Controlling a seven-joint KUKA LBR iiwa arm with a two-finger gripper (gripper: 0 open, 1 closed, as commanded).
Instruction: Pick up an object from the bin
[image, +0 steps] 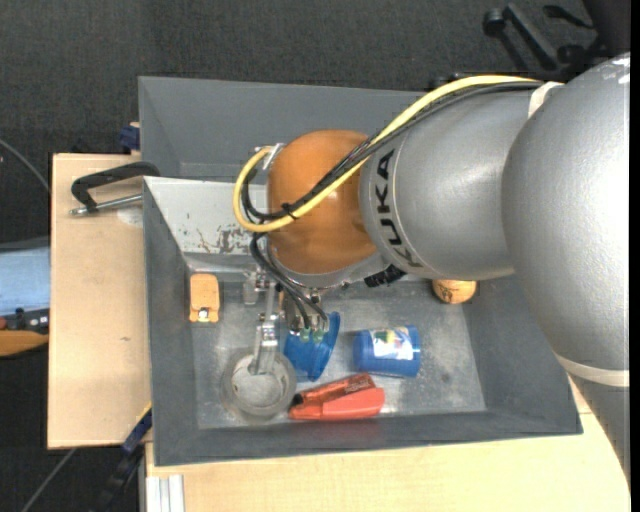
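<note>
Grey robot arm (470, 180) looms over the grey metal bin (165, 330). Its gripper (297, 315) hangs right over a blue plastic cup (312, 350) mid-bin; whether spread or closed, I cannot tell. Likely the approach step: next, lower and close. Alongside lie one long-handled round metal cup (258, 385), one red-orange tool (338, 400), one blue packet (387, 352), one tan block (203, 298) and one brown cork (454, 291).

in the bin (450, 385) a scoop (262, 385) lies left of a cup (312, 347), a packet (387, 352) to its right.
</note>
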